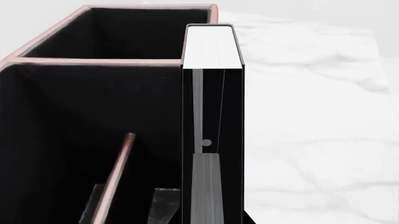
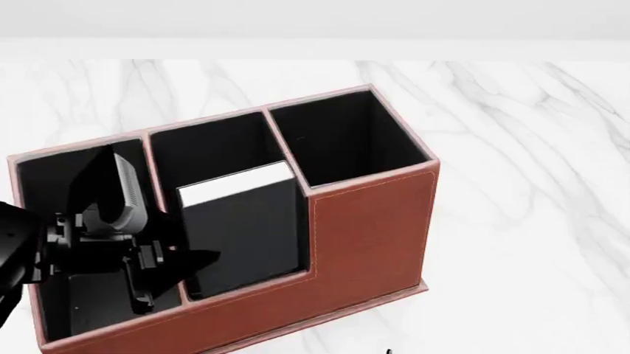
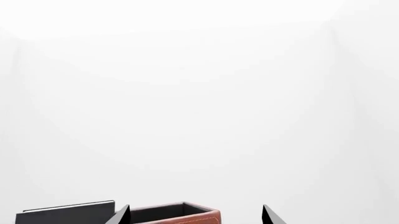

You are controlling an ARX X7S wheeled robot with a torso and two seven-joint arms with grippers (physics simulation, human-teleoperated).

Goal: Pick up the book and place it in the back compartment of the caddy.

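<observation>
1. The left gripper [image 2: 162, 269] pinches the book [image 2: 241, 221] at its side edge; the book stands upright, long axis vertical, inside the caddy [image 2: 364, 221], in the middle cell.
2. The rear cells lie just beyond.
3. The right gripper [image 3: 194, 215], spread and empty, hangs well apart.
4. The marble worktop [image 2: 521, 147] surrounds the caddy.
</observation>
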